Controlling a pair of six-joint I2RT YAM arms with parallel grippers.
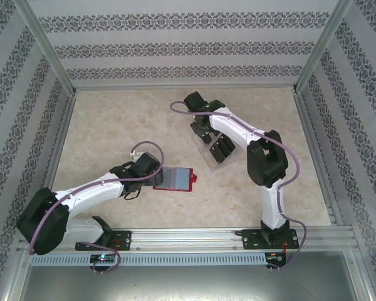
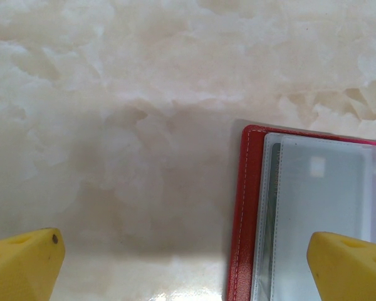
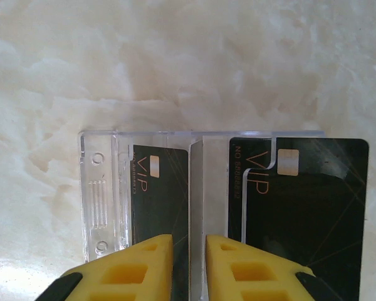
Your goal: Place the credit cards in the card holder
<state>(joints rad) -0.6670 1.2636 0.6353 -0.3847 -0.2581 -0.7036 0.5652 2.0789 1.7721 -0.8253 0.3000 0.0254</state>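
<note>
Your right hand (image 3: 188,243) is nearly clenched, grip unclear; the black rectangular cards (image 3: 307,213) lie at twelve o'clock, long axis eleven-to-five; left hand (image 2: 185,251) released.

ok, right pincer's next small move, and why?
Probably close fully, then lift a little. The right pincer seems to straddle a black card at its edge in the clear tray, jaws narrowly apart; the card holder lies open.

In the right wrist view, gold letters "VIP" run along both the left-hand credit card (image 3: 160,200) and the right-hand credit card (image 3: 301,213), each beside a small line, beginning "NO" on the right-hand one, whose digits are too fine to read.
</note>
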